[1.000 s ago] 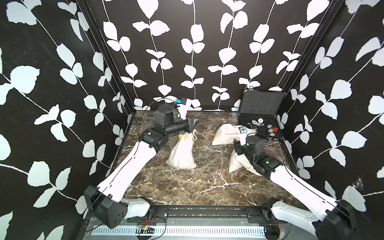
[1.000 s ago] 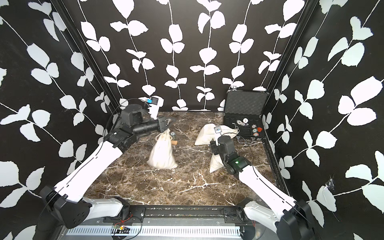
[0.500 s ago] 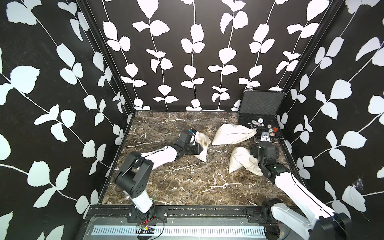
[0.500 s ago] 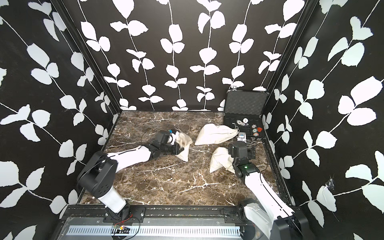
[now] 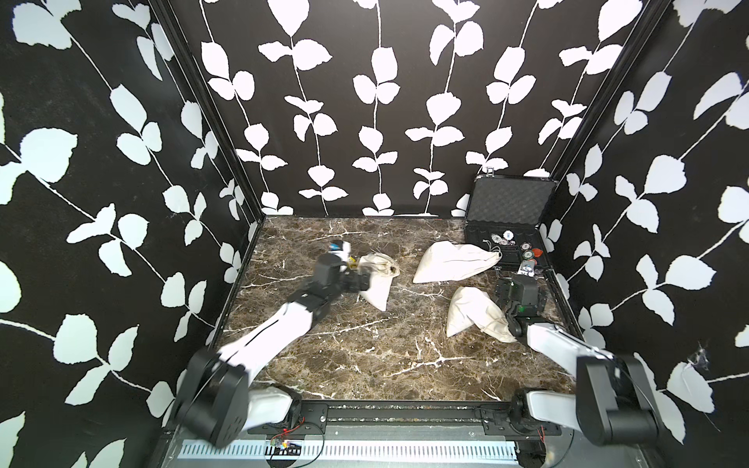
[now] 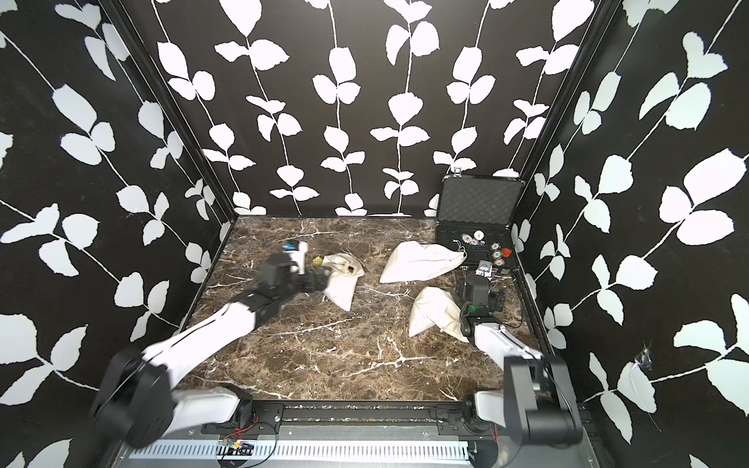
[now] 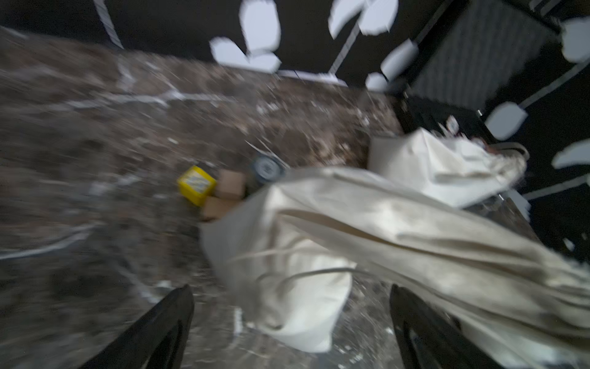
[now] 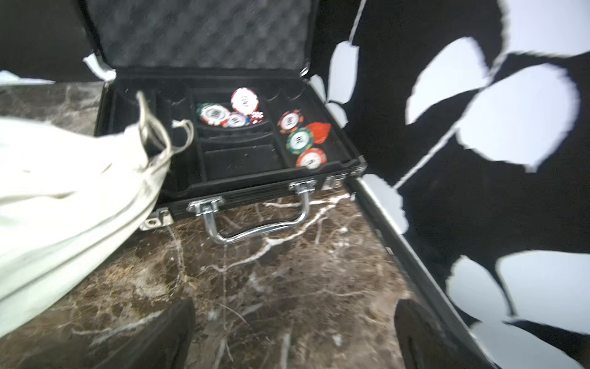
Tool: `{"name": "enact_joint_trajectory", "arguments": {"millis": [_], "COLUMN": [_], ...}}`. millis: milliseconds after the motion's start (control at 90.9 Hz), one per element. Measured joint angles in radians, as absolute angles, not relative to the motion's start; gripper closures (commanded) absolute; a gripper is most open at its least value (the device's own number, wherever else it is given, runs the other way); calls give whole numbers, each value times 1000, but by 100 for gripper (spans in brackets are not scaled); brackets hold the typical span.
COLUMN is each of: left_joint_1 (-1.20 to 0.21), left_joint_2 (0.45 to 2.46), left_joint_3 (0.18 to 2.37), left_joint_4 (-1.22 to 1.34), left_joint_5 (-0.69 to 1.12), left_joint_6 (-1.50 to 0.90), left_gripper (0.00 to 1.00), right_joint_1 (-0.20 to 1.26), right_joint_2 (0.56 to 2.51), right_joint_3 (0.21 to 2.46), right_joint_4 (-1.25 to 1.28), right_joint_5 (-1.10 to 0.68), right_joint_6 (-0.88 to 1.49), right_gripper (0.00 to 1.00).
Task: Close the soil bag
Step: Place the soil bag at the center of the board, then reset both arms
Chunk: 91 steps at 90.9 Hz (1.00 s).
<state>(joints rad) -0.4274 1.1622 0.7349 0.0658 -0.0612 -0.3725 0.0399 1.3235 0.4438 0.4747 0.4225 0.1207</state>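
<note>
The soil bag is a white drawstring sack lying on its side on the marble, left of centre in both top views. Its gathered mouth points toward the back. My left gripper is well above the table beside the bag and open. In the blurred left wrist view a corner of the soil bag and a loose cord lie between the spread fingers, ungripped. My right gripper is open over bare marble in front of the case, holding nothing.
Two more white sacks lie at the right. An open black case of poker chips stands at the back right corner. A yellow block and small brown cubes sit by the soil bag's mouth.
A second ago my left gripper held the soil bag upright by its top. It has let go, and the bag now lies on its side. My right gripper opened and drew back toward the case.
</note>
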Motion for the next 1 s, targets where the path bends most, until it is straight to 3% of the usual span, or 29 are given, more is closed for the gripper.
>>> {"name": "enact_joint_trajectory", "arguments": {"millis": [110, 231, 330, 451, 671, 792, 1001], "left_joint_1": [-364, -302, -237, -184, -176, -133, -46], "left_joint_2": [973, 906, 965, 1177, 1488, 1555, 1577], "left_joint_3": [643, 541, 469, 413, 381, 349, 393], "left_joint_4": [105, 182, 273, 415, 730, 868, 881], "left_joint_5": [-268, -422, -514, -573, -405, -283, -141], "left_joint_6": [-305, -234, -180, -67, 112, 131, 122], "left_gripper": [1, 1, 1, 1, 1, 1, 1], "right_joint_1": [23, 16, 10, 6, 6, 6, 6], "right_joint_2": [1451, 1537, 1538, 1538, 1538, 1538, 1538], "right_joint_3": [390, 314, 327, 379, 389, 389, 389], "right_joint_4": [680, 806, 830, 844, 846, 844, 840], "right_joint_5": [322, 222, 168, 112, 81, 74, 64], "right_joint_6": [92, 65, 49, 31, 16, 14, 11], "right_gripper": [0, 0, 0, 0, 1, 1, 1]}}
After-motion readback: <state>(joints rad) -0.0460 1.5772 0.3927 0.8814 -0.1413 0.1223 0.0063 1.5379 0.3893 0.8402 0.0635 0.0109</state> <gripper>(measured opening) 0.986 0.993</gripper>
